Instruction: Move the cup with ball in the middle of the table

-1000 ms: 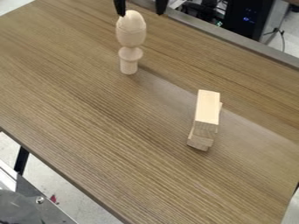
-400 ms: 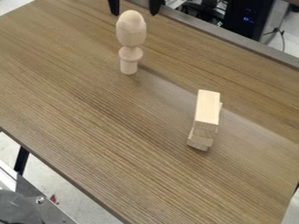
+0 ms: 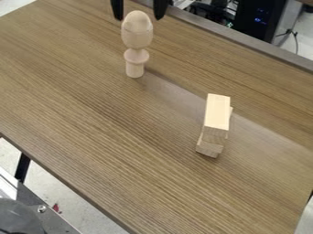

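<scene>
The black gripper (image 3: pixel 139 18) hangs down at the tabletop's far edge, its two dark, tapering fingers pointing downward and spread apart, one seen to either side of the ball's crown. The pale wooden cup (image 3: pixel 136 40) stands upright near that far edge, toward the left end of the tabletop (image 3: pixel 92 119), smooth and rounded above a flared collar and cylindrical foot; the domed ball (image 3: pixel 137 20) sits in it. Squared wooden blocks (image 3: pixel 217 112), stacked slightly askew, stand farther right on the streaky brown wood-grain surface.
</scene>
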Robot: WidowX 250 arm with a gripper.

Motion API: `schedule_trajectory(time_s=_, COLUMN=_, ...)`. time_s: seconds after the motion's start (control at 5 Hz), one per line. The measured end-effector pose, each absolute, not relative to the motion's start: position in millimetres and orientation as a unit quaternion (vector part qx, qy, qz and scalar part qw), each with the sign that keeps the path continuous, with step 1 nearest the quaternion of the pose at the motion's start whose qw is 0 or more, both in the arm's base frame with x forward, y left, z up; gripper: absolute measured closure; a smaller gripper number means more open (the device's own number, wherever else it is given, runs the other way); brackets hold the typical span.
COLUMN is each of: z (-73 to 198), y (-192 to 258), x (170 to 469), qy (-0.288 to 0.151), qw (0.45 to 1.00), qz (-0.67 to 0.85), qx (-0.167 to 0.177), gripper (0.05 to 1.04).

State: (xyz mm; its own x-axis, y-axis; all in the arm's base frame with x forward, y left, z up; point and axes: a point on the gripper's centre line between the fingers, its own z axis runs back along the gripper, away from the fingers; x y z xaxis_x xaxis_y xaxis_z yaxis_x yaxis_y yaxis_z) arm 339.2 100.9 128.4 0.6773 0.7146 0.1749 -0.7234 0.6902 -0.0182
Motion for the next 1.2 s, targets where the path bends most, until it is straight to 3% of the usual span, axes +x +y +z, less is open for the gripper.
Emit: schedule_trajectory(time_s=1.2, z=109, y=110, x=345, qy=-0.06, qw=0.911, qz=0.407, qx=0.025, gripper=0.088)
